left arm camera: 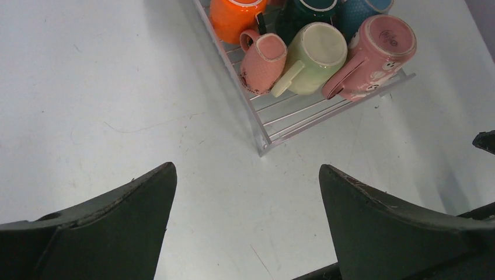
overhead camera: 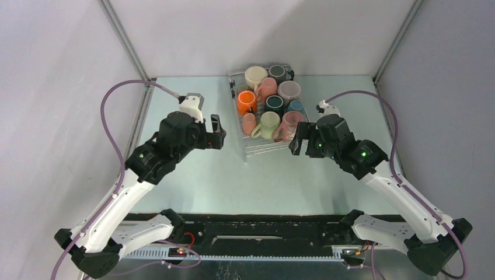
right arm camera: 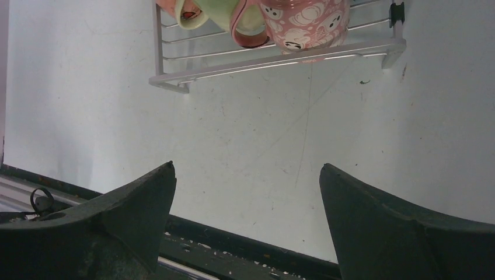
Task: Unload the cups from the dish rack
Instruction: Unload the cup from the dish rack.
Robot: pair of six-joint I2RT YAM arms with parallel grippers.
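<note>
Both jaws open, empty; the pink cup [overhead camera: 290, 123] at the dish rack's [overhead camera: 262, 149] near corner lies just ahead of your right arm [overhead camera: 344, 150].

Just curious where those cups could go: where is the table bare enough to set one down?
The widest bare table lies in front of the rack, toward the near edge. Narrower strips run left and right of the rack. The rack itself is crowded with cups, touching one another.

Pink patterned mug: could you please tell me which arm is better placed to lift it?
Probably right: the open right gripper sits beside the pink patterned mug; the left gripper is across the dish rack.
</note>
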